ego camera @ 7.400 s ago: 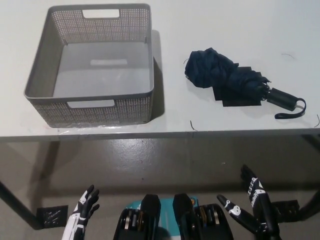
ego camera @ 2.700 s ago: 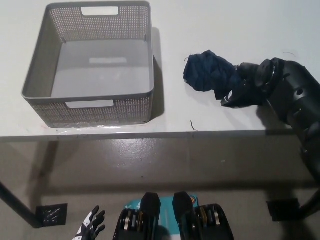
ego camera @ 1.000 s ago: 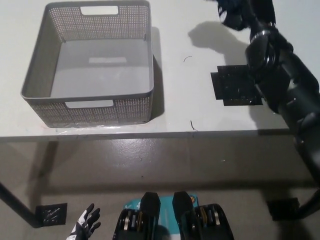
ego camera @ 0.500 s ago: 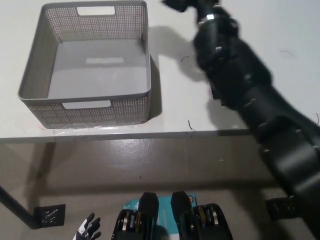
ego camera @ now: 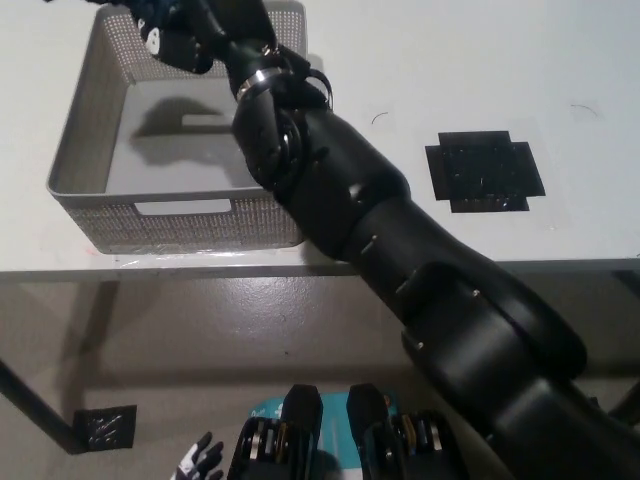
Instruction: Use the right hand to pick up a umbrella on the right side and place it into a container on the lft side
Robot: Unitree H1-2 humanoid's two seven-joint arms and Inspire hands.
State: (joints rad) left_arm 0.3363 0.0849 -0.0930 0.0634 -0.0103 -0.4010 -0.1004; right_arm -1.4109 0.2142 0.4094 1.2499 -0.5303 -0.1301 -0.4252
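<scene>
While the black right arm (ego camera: 380,240) stretches diagonally from the lower right of the frame to the upper left, its right hand (ego camera: 185,35) hangs above the far part of the grey perforated container (ego camera: 75,165), which stands on the white worktop (ego camera: 450,60) at the upper left. Dark shapes at the hand near the top edge may be the umbrella (ego camera: 150,12), but hand and load merge into one dark mass there, so I cannot tell whether the fingers are wrapped around it or spread. A thin dark loop (ego camera: 318,82) shows at the wrist, beside the container's right wall. On the container's floor lies a dark shadow under the hand. At the right of the worktop, well apart from the container, a black cross-shaped patch (ego camera: 485,172) lies flat. Only the fingertips of the white left hand (ego camera: 203,462) show at the bottom edge, left of centre, spread apart and holding nothing.
</scene>
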